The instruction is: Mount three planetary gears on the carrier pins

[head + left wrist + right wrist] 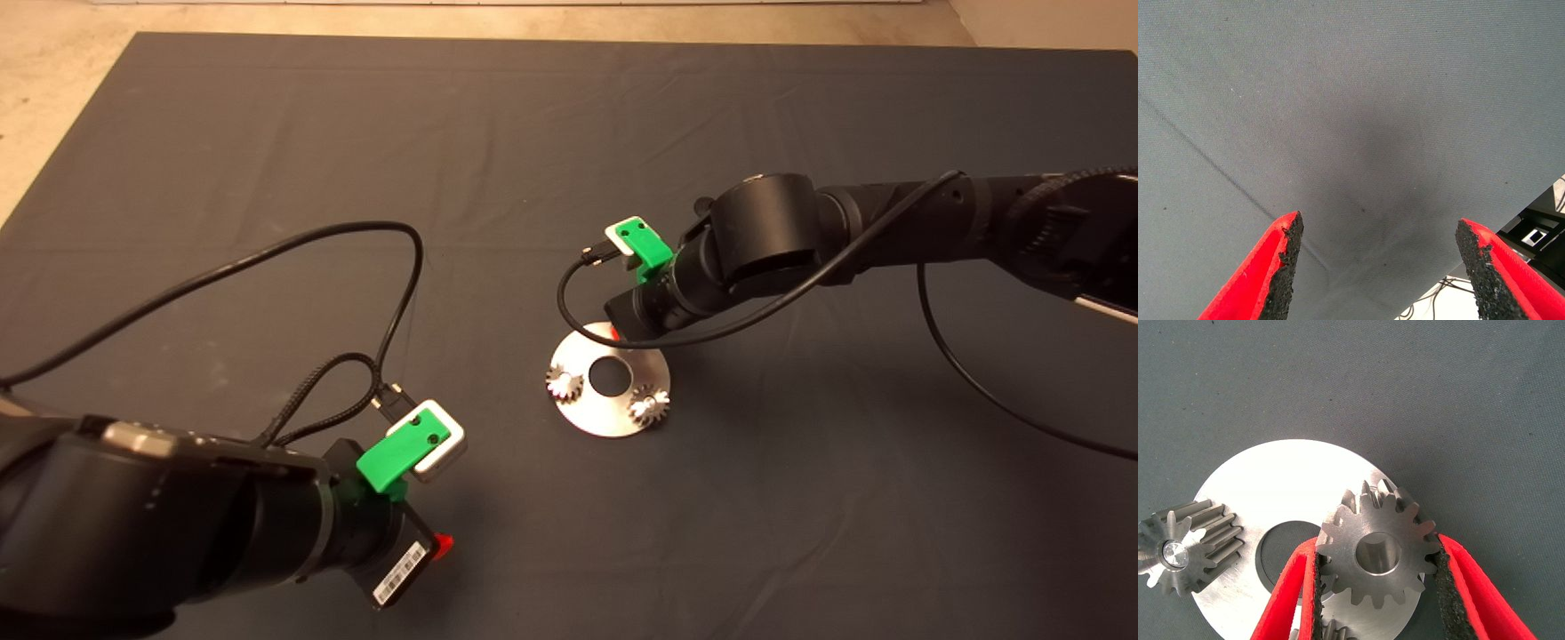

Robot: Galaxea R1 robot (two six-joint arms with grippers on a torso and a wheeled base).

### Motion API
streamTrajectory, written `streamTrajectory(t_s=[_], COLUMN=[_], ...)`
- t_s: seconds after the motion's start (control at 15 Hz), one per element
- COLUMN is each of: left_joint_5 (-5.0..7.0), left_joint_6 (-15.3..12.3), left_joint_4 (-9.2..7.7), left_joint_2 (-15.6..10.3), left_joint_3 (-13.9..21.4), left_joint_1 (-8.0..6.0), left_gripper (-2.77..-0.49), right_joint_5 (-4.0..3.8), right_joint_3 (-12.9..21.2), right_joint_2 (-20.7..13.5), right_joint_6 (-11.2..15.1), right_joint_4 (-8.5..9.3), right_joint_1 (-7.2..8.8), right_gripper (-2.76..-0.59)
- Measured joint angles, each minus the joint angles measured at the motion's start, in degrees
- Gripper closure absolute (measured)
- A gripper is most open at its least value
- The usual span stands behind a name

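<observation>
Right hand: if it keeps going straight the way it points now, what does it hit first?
Probably the silver disc. The right hand holds the third gear just above it; the pin there is hidden under the gear, so depth is unclear.

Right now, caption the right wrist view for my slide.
Right gripper holds the third planetary gear above the silver disc; seated gear alongside.

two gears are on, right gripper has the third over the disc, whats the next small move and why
Probably lower the right gripper straight down, after a small nudge to centre the bore over the last pin. The third gear is clamped between its fingers above the disc, its bore looks empty, and the pin is hidden beneath it, so alignment is uncertain. Two gears already sit on the disc. The left gripper waits open over the mat.
</observation>
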Motion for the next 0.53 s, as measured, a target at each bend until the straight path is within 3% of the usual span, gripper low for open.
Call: streamTrajectory(t_s=[0.53], left_joint_5=[0.00], left_joint_6=[0.0], left_joint_4=[0.00], left_joint_2=[0.0], left_joint_3=[0.0], left_joint_1=[0.00], left_gripper=[-1.60], right_joint_5=[0.09], right_joint_3=[0.0], right_joint_2=[0.0], right_joint_6=[-0.1], right_joint_4=[0.00], right_joint_1=[0.02], right_gripper=[-0.89])
